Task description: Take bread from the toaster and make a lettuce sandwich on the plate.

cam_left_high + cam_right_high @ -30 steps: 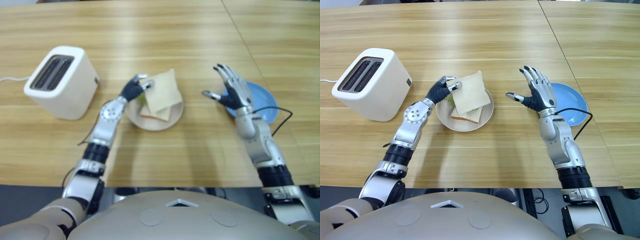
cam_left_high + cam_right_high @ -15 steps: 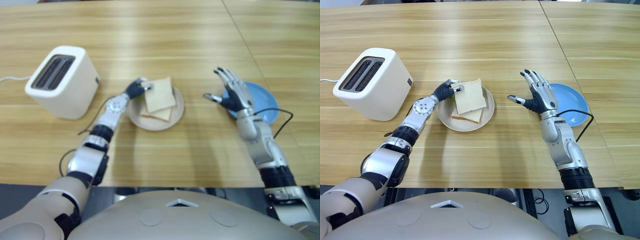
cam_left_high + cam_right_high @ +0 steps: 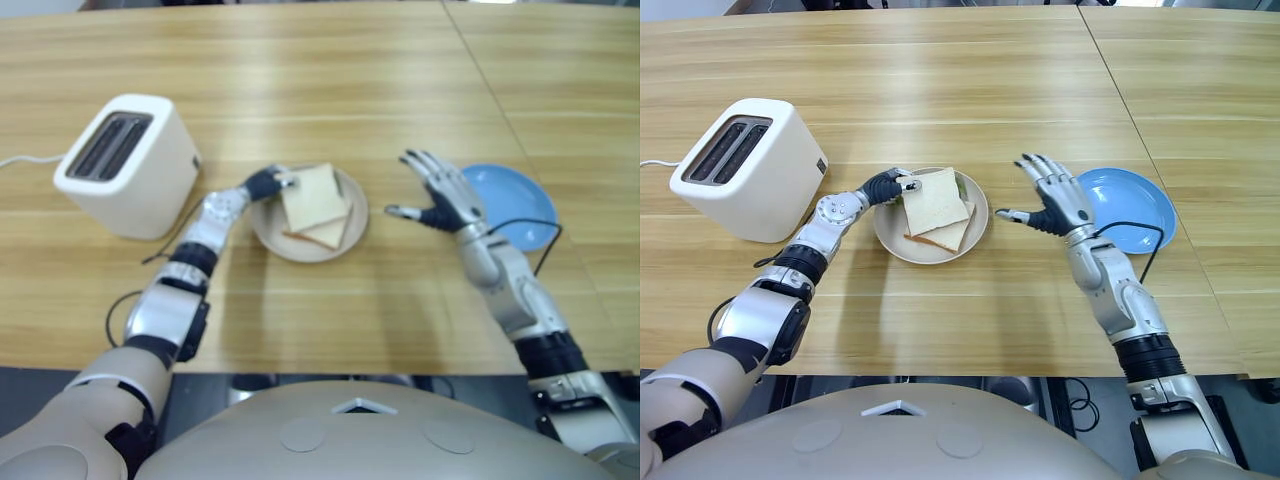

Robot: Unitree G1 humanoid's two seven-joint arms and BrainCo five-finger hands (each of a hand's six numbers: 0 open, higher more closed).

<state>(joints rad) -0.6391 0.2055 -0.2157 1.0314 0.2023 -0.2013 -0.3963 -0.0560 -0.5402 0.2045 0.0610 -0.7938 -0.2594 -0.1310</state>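
A white toaster (image 3: 748,167) with empty slots stands at the left of the wooden table. A beige plate (image 3: 892,235) in the middle carries a sandwich: a lower bread slice (image 3: 947,238), a bit of green lettuce (image 3: 960,183) at the far edge, and a top bread slice (image 3: 934,202). My left hand (image 3: 884,186) lies low at the plate's left rim, pinching the top slice's left edge. My right hand (image 3: 1052,205) hovers spread to the right of the plate, holding nothing.
A blue plate (image 3: 1135,215) sits at the right, just behind my right hand. A black cable (image 3: 1155,246) runs along my right forearm. A white cord (image 3: 652,164) leaves the toaster to the left. A seam in the table (image 3: 1122,95) runs at the right.
My left hand has lowered the top slice from a tilted, lifted pose to lie nearly flat on the sandwich. My right hand has drifted left toward the plate.
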